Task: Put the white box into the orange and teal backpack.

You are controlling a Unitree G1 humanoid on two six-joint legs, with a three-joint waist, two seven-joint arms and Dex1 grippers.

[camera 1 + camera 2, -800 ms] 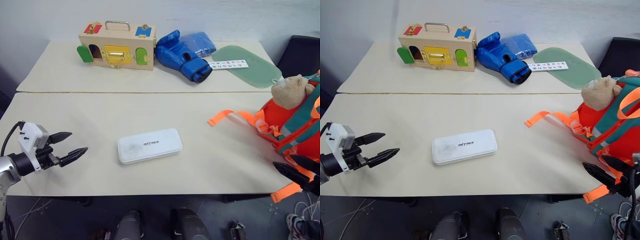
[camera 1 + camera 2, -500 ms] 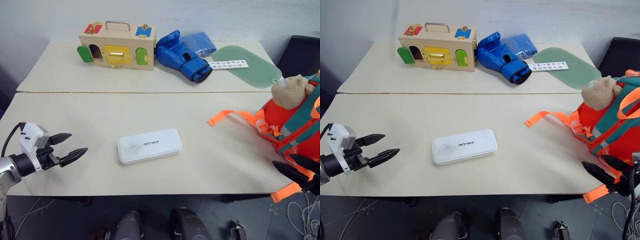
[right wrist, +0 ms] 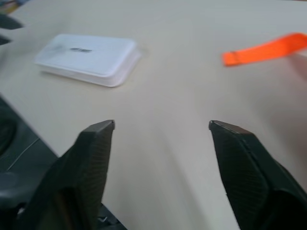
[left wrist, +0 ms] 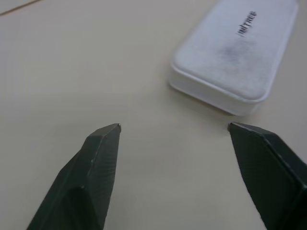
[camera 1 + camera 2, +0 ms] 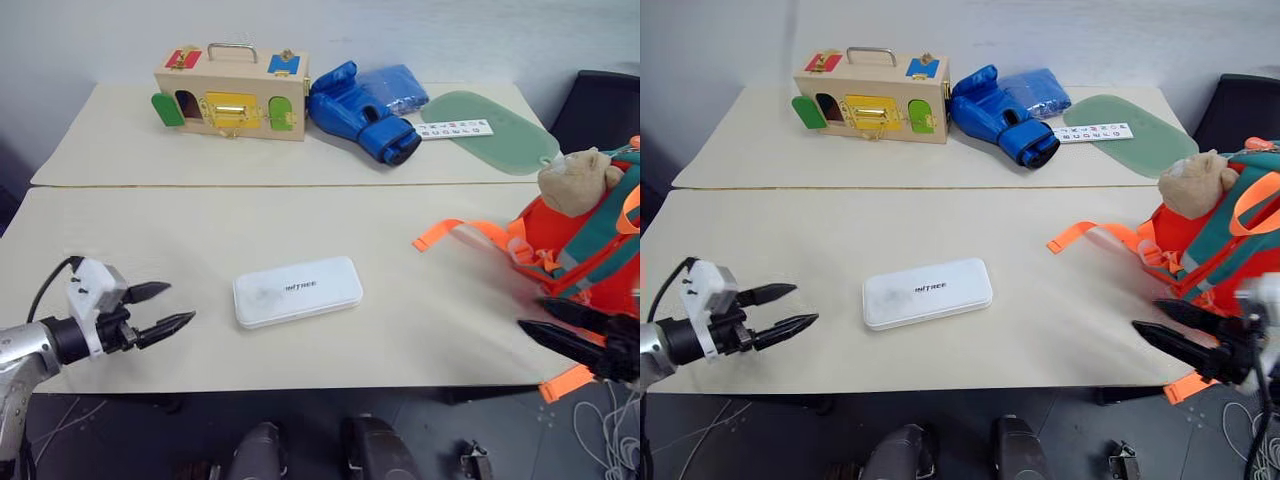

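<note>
The white box (image 5: pixel 297 291) lies flat on the near table, slightly left of centre, lettering up. My left gripper (image 5: pixel 172 307) hovers open just left of it, tips pointing at its short end; the left wrist view shows the white box (image 4: pixel 237 52) a little beyond the two spread fingers. The orange and teal backpack (image 5: pixel 590 248) with its plush bear head sits at the table's right edge, an orange strap (image 5: pixel 455 234) trailing toward the middle. My right gripper (image 5: pixel 545 320) stands open in front of the backpack, pointing left across the table, well apart from the white box (image 3: pixel 88 58).
On the far table stand a wooden box with coloured doors (image 5: pixel 232 92), blue boxing gloves (image 5: pixel 365 108) and a pale green mat (image 5: pixel 490 130) with a number strip. A dark chair (image 5: pixel 605 105) stands at the far right. The near table's front edge runs just below both grippers.
Both grippers have moved inward: the left one rightward toward the white box, the right one leftward out from the backpack. Both stay open. The box and backpack have not moved.
</note>
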